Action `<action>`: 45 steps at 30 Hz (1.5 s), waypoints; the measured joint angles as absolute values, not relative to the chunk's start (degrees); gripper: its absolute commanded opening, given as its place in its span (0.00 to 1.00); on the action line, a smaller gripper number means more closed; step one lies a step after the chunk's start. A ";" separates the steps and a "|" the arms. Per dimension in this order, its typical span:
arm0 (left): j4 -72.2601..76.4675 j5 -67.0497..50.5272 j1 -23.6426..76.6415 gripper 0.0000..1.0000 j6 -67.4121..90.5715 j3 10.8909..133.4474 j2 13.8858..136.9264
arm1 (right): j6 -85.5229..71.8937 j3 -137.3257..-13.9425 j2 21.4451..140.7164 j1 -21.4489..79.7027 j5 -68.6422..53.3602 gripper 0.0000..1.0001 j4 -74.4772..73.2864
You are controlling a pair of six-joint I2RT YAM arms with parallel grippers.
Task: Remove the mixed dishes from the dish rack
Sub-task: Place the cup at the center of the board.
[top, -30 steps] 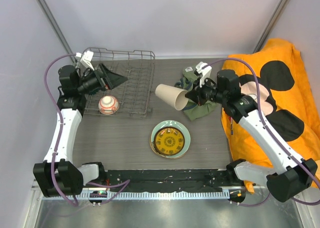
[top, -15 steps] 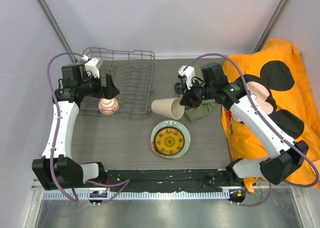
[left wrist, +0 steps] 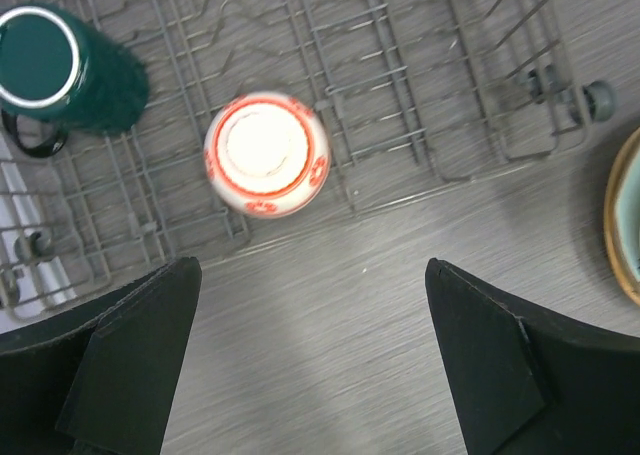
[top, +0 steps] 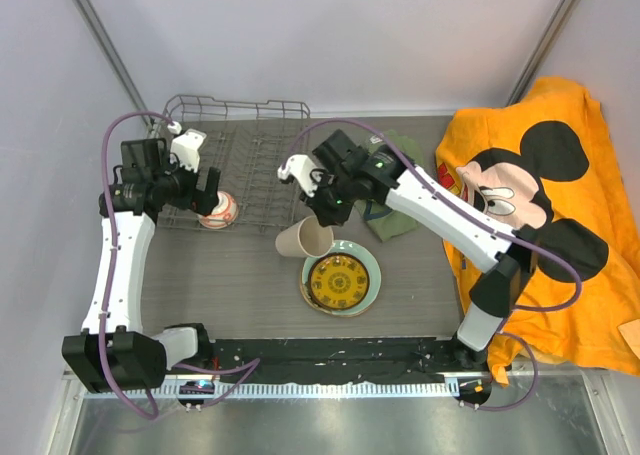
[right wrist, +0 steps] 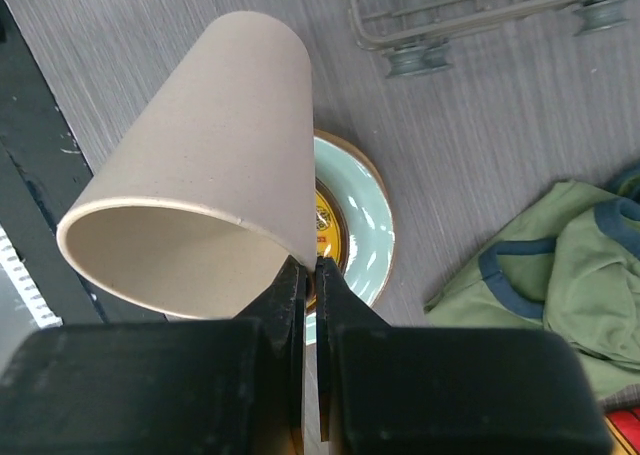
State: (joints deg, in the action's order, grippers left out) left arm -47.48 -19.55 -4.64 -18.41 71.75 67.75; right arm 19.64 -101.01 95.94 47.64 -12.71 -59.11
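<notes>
The counter [top: 230, 275] carries the dish rack [top: 272, 165] in its far-left corner. The rack is nearly bare. Out on the middle of the counter, toward the near edge, the pale green plate [top: 369, 272] lies flat with the small yellow patterned plate [top: 340, 281] on top.

My right pincer [right wrist: 308, 275] is clamped on the rim wall of the beige cup [top: 303, 239]. It holds the cup tilted, mouth upward, just off the rack's near-right corner and beside the plates. I can't tell whether the cup touches the counter. I judge this step to be setting the cup down. Next it needs righting and lowering onto bare counter clear of the plate rim, and only then release.

Two pieces remain in the rack's left end: the dark green mug [left wrist: 60, 70], and the small red-and-white patterned bowl [left wrist: 266, 155], which sits upside down. My left pincer [top: 207, 193] hovers above the bowl with its jaws spread wide, holding nothing. That rounded bowl will want a centred, careful grip.
</notes>
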 measured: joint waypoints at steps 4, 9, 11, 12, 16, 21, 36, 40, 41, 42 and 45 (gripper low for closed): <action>-48.25 -16.84 -4.64 1.00 -20.47 71.72 67.85 | 19.90 -106.02 102.06 50.63 -9.43 0.01 -63.61; -48.29 -13.74 -4.64 1.00 -22.90 71.42 67.85 | 20.29 -110.43 106.85 53.17 -6.00 0.01 -66.67; -48.29 -12.38 -4.64 1.00 -23.79 70.96 67.85 | 20.51 -111.50 107.90 53.93 -5.19 0.01 -67.42; -48.29 -11.75 -4.64 1.00 -24.40 70.65 67.85 | 20.67 -112.07 108.51 54.26 -5.04 0.01 -67.94; -48.25 -9.61 -4.84 1.00 -26.13 68.79 67.85 | 20.78 -114.21 111.46 55.40 -4.99 0.01 -69.14; -48.03 -7.51 -5.87 1.00 -28.01 67.16 67.75 | 20.86 -116.40 115.20 55.99 -5.21 0.01 -69.63; -46.98 -7.11 -11.11 1.00 -32.14 64.05 66.76 | 20.91 -120.03 122.19 56.40 -6.17 0.01 -70.52; -46.98 -7.55 -11.92 1.00 -32.47 63.59 66.54 | 20.93 -121.25 123.17 56.55 -6.35 0.01 -70.61; -46.98 -7.66 -12.08 1.00 -32.53 63.55 66.46 | 20.97 -121.40 123.31 56.58 -6.35 0.01 -70.61; -46.98 -7.77 -12.16 1.00 -32.64 63.55 66.39 | 20.99 -121.73 123.46 56.58 -6.35 0.02 -70.70; -46.98 -8.10 -12.36 1.00 -33.28 63.53 66.11 | 21.10 -122.37 123.83 56.58 -6.31 0.08 -70.81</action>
State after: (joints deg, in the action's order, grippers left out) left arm -46.98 -8.10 -12.36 -33.28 63.53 66.11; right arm 21.10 -122.37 123.83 56.58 -6.31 -70.81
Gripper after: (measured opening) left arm 0.996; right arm 0.051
